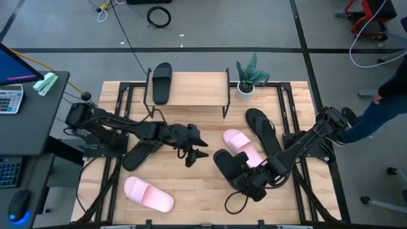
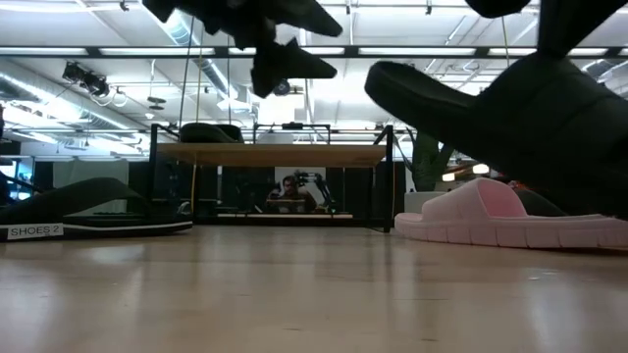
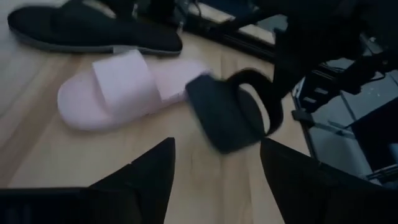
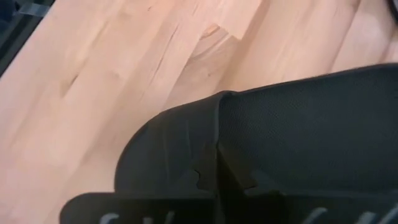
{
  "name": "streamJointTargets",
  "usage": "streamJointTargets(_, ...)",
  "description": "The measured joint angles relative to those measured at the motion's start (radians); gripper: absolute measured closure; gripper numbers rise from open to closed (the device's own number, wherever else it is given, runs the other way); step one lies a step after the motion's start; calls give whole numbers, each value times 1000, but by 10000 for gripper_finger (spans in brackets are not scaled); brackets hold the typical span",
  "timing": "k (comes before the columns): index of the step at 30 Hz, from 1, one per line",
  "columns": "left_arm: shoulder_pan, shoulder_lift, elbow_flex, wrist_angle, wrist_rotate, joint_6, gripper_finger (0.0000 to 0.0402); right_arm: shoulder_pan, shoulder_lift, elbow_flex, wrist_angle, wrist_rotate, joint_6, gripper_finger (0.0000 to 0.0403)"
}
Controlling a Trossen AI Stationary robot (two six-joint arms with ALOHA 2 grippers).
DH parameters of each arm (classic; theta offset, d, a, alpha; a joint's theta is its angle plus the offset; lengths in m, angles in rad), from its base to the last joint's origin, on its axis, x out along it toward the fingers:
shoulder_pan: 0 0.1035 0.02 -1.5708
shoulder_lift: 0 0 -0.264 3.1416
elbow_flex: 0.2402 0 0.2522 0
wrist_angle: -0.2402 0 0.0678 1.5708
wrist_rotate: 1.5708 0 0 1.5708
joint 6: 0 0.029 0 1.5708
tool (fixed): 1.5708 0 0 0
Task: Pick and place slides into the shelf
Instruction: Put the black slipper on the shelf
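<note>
One black wide-strap slide (image 1: 161, 81) already up on the light wooden plank top of the low black-legged shelf (image 1: 197, 89), at its left end; rest of the plank bare. Five sandals left on the table, so roughly a sixth done, as a judgement.

Second black wide-strap slide (image 1: 230, 166) lifted clear of the wood, pinched by the right gripper (image 1: 254, 183) with fingers pressed together on its edge; seen from table height, hanging tilted above the pale pink wide-strap slide (image 1: 243, 146) beside it. Apparently the pick made, the carry to the shelf not yet.

Left gripper (image 1: 194, 147) over the middle of the table, fingers partly open, nothing between them; pointing toward the lifted slide and the pink one.

Still lying flat: one thin black thong flip-flop (image 1: 141, 152) under the left arm, the other thin black flip-flop (image 1: 262, 127) near the small potted plant (image 1: 247, 79), and a second pale pink slide (image 1: 147, 194) close to the front edge on the left.

Left to do, judging from this: place the held slide, then four more picks. Room on the plank for about three more alongside; unclear where the rest go.
</note>
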Motion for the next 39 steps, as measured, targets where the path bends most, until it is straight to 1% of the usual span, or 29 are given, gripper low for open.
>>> streamJointTargets(4,1,38,0,104,1,9,159,-26,0,0,7,1,-39,403)
streamJointTargets(6,1,38,0,117,2,9,159,-41,0,0,7,0,-53,403)
streamJointTargets(12,1,36,0,113,3,8,160,-73,0,0,32,5,-120,403)
streamJointTargets(17,15,36,0,91,0,15,168,-78,0,0,34,19,-112,403)
streamJointTargets(20,32,36,0,96,-4,55,170,-73,0,0,34,20,-96,403)
streamJointTargets(29,97,36,0,-1,-5,26,168,-67,0,0,34,25,-91,403)
streamJointTargets(39,91,52,1,36,-4,0,172,-67,0,0,35,38,-114,403)
